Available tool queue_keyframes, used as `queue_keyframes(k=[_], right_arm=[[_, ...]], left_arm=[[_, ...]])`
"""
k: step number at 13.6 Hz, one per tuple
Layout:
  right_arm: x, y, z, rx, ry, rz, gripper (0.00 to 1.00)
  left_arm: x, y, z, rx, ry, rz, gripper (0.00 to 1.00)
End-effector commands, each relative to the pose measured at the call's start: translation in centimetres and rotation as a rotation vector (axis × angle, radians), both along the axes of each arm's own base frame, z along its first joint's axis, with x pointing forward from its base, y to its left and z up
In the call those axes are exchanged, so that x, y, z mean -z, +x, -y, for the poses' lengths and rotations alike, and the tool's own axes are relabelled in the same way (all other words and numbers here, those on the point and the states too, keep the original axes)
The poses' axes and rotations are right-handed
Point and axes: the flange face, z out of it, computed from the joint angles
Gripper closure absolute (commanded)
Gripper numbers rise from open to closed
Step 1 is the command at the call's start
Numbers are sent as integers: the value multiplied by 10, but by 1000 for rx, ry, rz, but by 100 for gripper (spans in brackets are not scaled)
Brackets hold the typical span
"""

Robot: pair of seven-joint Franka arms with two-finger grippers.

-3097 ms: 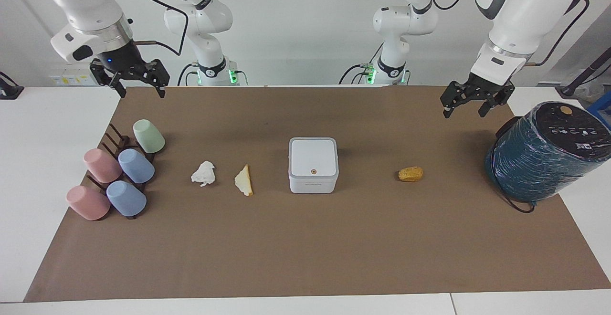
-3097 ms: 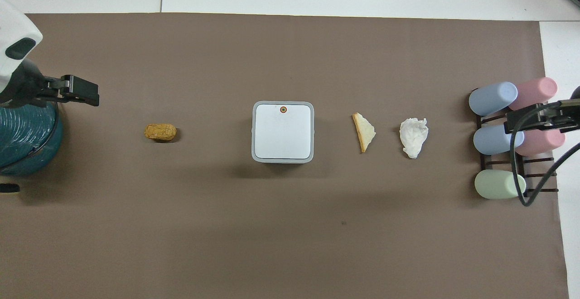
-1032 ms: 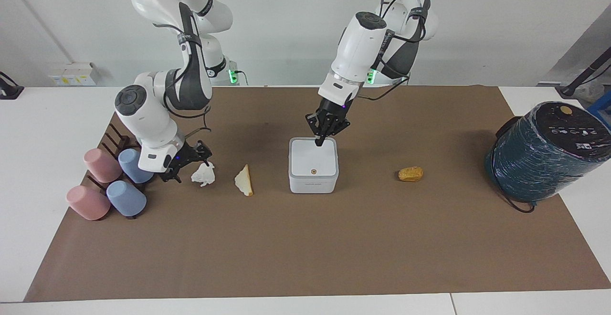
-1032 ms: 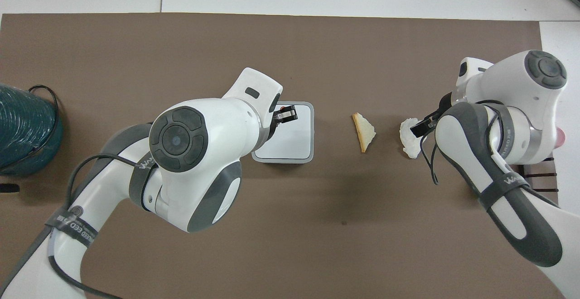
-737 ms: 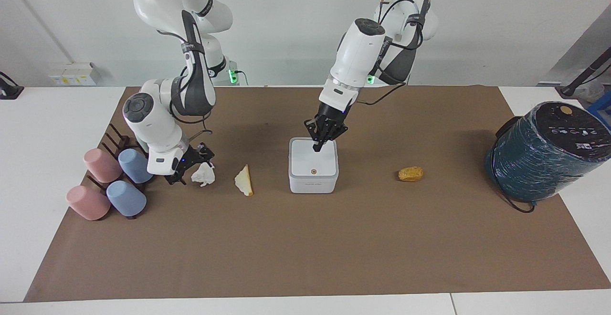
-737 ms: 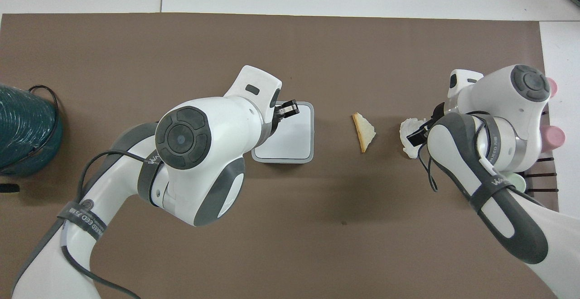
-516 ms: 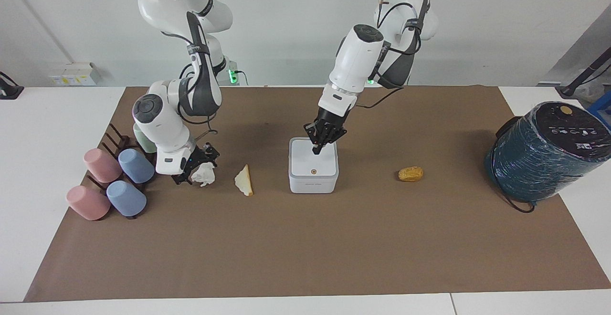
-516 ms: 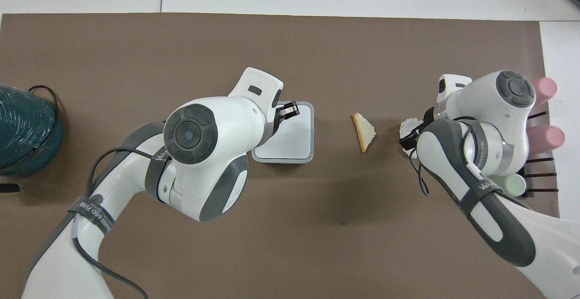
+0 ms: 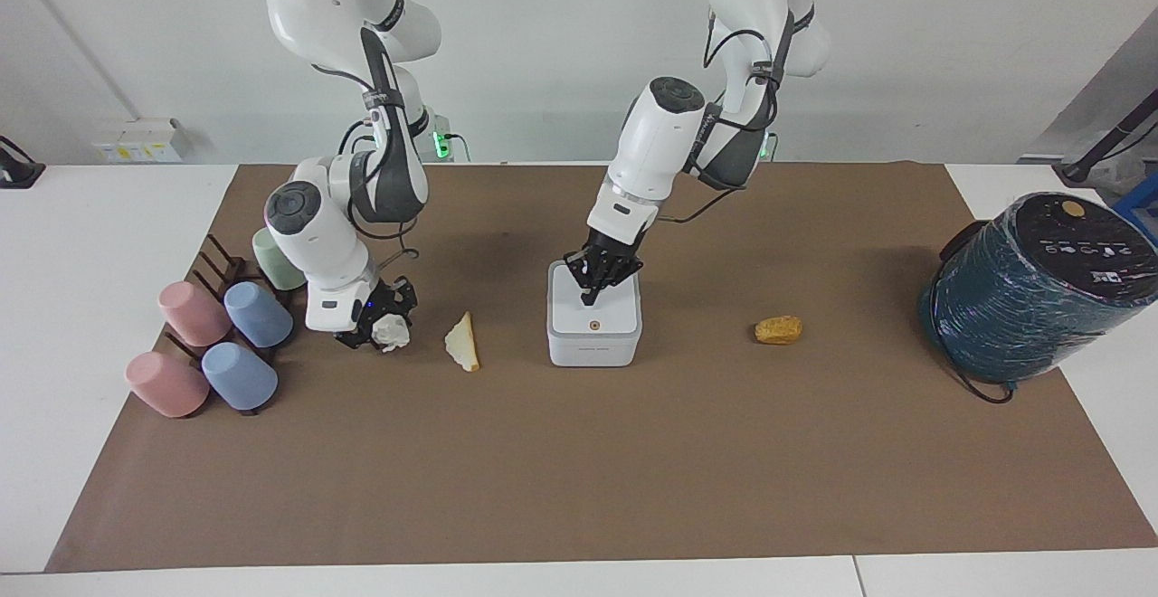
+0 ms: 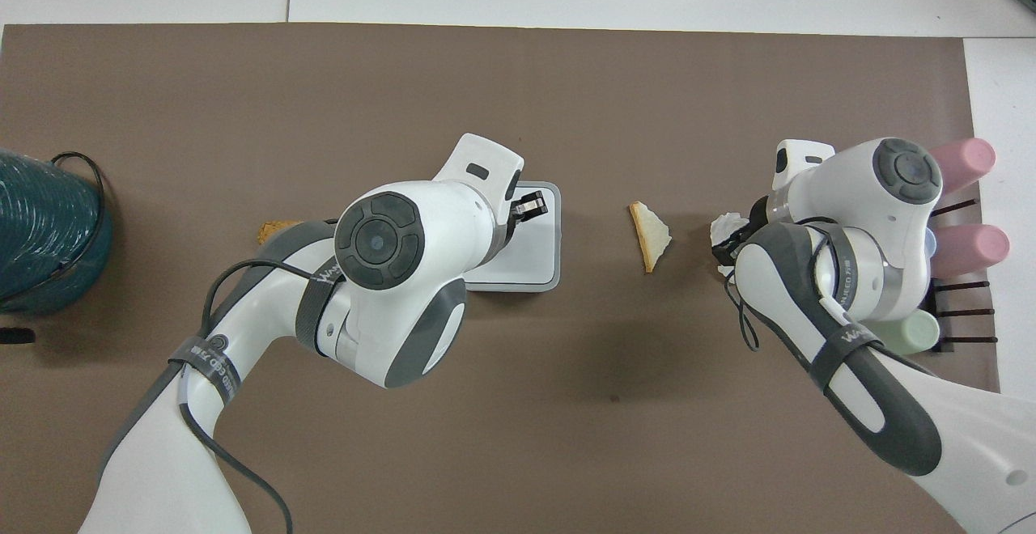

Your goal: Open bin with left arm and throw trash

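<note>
The bin is a small white square box in the middle of the brown mat, with its lid down and an orange dot on top. My left gripper is shut, and its tip presses on the lid just on the robots' side of the dot; from above the left gripper covers part of the bin. My right gripper is down at the mat, closing around the white tissue wad. A pale yellow wedge lies between the wad and the bin. A golden-brown lump lies toward the left arm's end.
A big teal wrapped cylinder stands at the left arm's end of the table. Pastel cups on a dark rack sit at the right arm's end, close beside the right arm's wrist.
The right gripper slid onto the tissue wad and is closing around it. The left gripper moved across the mat to the lid near the orange dot and lower. The bin lid stays down.
</note>
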Motion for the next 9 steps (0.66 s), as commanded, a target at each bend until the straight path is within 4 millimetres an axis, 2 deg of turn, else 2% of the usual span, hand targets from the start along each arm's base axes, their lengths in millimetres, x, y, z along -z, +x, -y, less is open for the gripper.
queue_keyframes(k=[1,4,7,9], right_arm=[[1,0,-7,55,14,2,100],[-15,0,-8,98,18,-6,100],[-60,-2,-9,212,31,-6,100],[-85,-6,-9,251,39,-10,100]], left_arm=[[13,-2,5,-12,-15,1,100],[29,0,7,-15,-13,0,100],[38,-1,10,-12,-10,-2,100],[37,0,11,-9,-8,-5,100]])
